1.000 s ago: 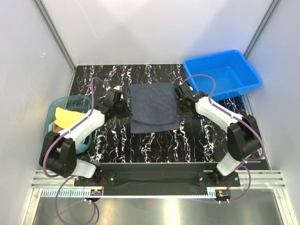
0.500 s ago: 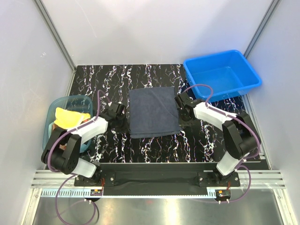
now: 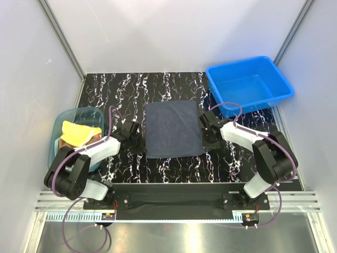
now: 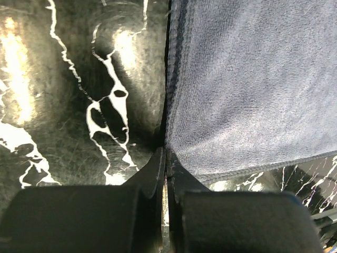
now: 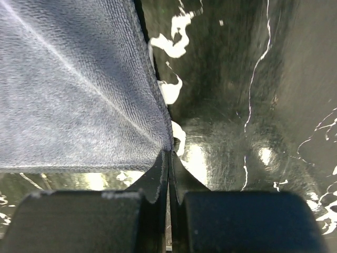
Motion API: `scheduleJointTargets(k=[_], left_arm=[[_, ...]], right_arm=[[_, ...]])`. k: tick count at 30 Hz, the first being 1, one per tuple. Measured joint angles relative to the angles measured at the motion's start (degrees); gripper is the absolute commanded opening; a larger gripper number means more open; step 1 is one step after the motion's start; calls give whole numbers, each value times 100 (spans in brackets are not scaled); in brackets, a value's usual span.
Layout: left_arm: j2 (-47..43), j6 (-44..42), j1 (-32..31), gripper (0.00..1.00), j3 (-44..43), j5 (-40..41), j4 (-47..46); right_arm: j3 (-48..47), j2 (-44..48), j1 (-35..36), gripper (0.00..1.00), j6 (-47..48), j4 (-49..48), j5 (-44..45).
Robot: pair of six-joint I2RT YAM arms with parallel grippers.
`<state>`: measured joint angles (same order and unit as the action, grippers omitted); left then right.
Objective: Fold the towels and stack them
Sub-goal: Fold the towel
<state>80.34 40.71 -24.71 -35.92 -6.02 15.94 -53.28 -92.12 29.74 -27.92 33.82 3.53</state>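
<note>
At hidden near corners, left tool (image 4: 166, 154) and right tool (image 5: 168, 154) apparently pinch the towel (image 3: 174, 129).

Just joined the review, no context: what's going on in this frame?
Both arms are working one towel. The dark slate-blue towel lies folded over on the black marbled table. The left gripper and right gripper are each shut on one of its near corners, low at the surface. A fold has just been made. A pale yellow towel waits in the teal tub on the left; nothing is stacked.
</note>
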Motion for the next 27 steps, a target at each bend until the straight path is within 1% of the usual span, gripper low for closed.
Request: scheduleJointTargets(k=[2,3,5,9,10,11,12,13,15,18,20,23,27], left_arm=[[0,-7,-15,0,9,22,-48],[0,-7,-17,0,9,28,-50],[0,-4,-24,0,9,39,-52],[-44,-9,-55,0,9,160,9],[-76,-9,-59,0,9,216,72],[-114,-13,-63,3,9,284,142],[-146,-15,-68,19,9,339,205],[-199,-48,-79,28,9,415,297],[-317,-52,-90,42,7,557,494],[-501,-48,-90,44,-129,780,844],[-518,-105,-90,45,-435,848,988],[-433,-214,-90,43,-911,754,778],[109,-251,-92,41,-1298,551,302]], right_arm=[[107,0,0,1,-42,-52,-20],[157,0,0,4,-52,-101,-26],[223,20,-2,8,-74,-195,-70],[389,151,-4,21,-94,-400,-323],[431,195,-4,27,-87,-415,-380],[463,245,-4,30,-105,-413,-442],[487,304,-4,31,-105,-402,-481],[498,367,-4,33,-105,-396,-498],[498,487,-4,34,-107,-396,-505],[433,640,-4,32,-103,-369,-457],[278,645,-4,32,-90,-411,-450],[37,595,-4,30,-13,-632,-472],[-254,232,-4,29,118,-1064,-546]])
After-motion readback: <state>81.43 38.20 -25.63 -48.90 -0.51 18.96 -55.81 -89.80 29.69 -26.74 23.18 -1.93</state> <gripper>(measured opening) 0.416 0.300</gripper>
